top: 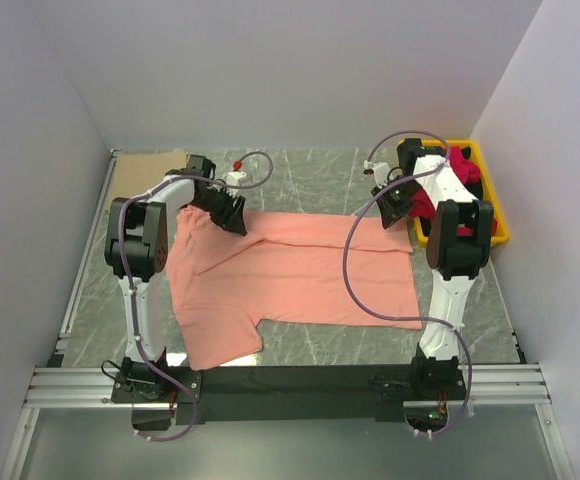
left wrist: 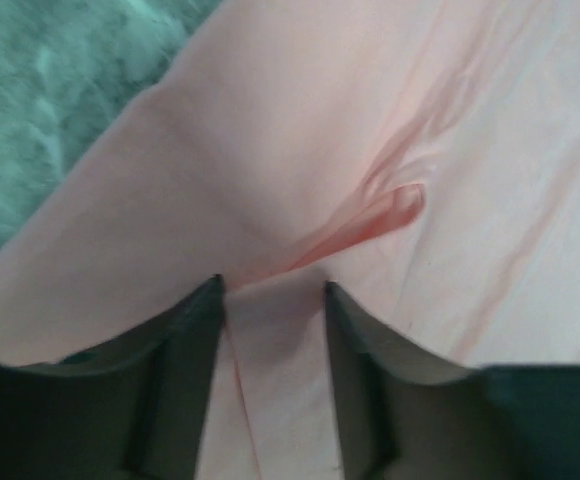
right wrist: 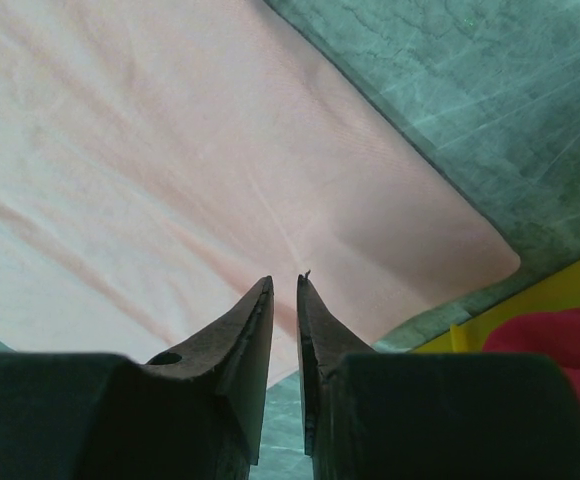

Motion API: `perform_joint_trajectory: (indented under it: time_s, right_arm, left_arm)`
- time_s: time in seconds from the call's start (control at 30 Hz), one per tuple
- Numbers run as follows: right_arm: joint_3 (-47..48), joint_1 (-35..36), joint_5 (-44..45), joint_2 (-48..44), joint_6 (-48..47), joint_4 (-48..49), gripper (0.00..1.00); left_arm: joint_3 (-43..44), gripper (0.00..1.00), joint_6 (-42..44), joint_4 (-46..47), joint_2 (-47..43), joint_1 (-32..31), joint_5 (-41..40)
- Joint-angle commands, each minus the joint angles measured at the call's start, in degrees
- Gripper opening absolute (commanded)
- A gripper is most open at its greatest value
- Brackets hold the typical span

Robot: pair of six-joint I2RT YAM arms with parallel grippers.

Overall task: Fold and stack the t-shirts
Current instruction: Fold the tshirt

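Lying spread over the middle of the grey marbled table, the salmon-pink t-shirt is showing almost whole from the top camera, with one sleeve reaching toward the near edge. The left gripper is hanging over its far left corner and the right gripper over its far right corner. Both arms are showing their own fingertips here, but the jaws are not readable from above. A yellow bin is sitting just beside the shirt's far right corner, with crimson-red t-shirts bunched in it (the right arm is hiding most of them).

From the left wrist, the fingers are standing spread apart, with pink cloth lying flat between them and a raised crease running away from the tips. Whether the tips are touching the cloth is hard to tell, since everything is blurring at this close range.

From the right wrist, the fingers are standing close together with only a thin slit between them, and nothing is showing caught in it. They are pointing at the shirt's edge near a rounded corner. The bin and a patch of red cloth are getting cut off at the lower right.
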Motion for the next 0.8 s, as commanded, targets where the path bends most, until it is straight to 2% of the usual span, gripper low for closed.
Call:
perform_joint_trajectory:
  time_s: [0.0,0.03,0.07,0.2,0.33,0.4,0.5,0.53,0.77]
  right_arm:
    - [0.7,0.3,0.4,-0.8,-0.7,0.0,0.23]
    - [0.5,0.3,0.4,-0.8,-0.7,0.1,0.23]
    - [0.5,0.3,0.5,-0.9,-0.9,0.1,0.22]
    - [0.6,0.3,0.4,-0.6,-1.1,-0.5,0.22]
    - [0.3,0.3,0.6,-0.5,-1.3,-0.4,0.22]
    - [0.3,0.3,0.7,-0.5,-1.3,-0.5,0.22]
    - [0.3,0.3,0.7,-0.5,-1.4,-0.4,0.22]
    - [0.1,0.2,1.0,-0.6,-1.5,-0.2,0.22]
    - [-0.5,0.2,1.7,-1.2,-1.8,0.0,0.2]
  left_arm:
    - [-2.5,0.47,3.0,-2.6,-2.9,-1.1,3.2]
    - [-3.3,0.39,3.4,-2.4,-4.8,-1.2,3.6]
    - [-4.1,0.36,3.6,-2.2,-5.9,-1.2,3.9]
    - [-7.7,0.32,3.3,-1.2,-10.2,-1.6,4.8]
    - [-10.0,0.23,2.7,-0.1,-13.9,-2.5,4.6]
    - [-11.9,0.22,3.5,0.2,-15.3,-3.7,4.0]
    - [-13.7,0.11,3.8,0.1,-15.9,-5.3,3.4]
    - [-14.1,0.01,3.8,-0.2,-15.9,-5.7,3.5]
    - [-17.1,0.01,6.3,-3.6,-16.5,-10.0,4.0]
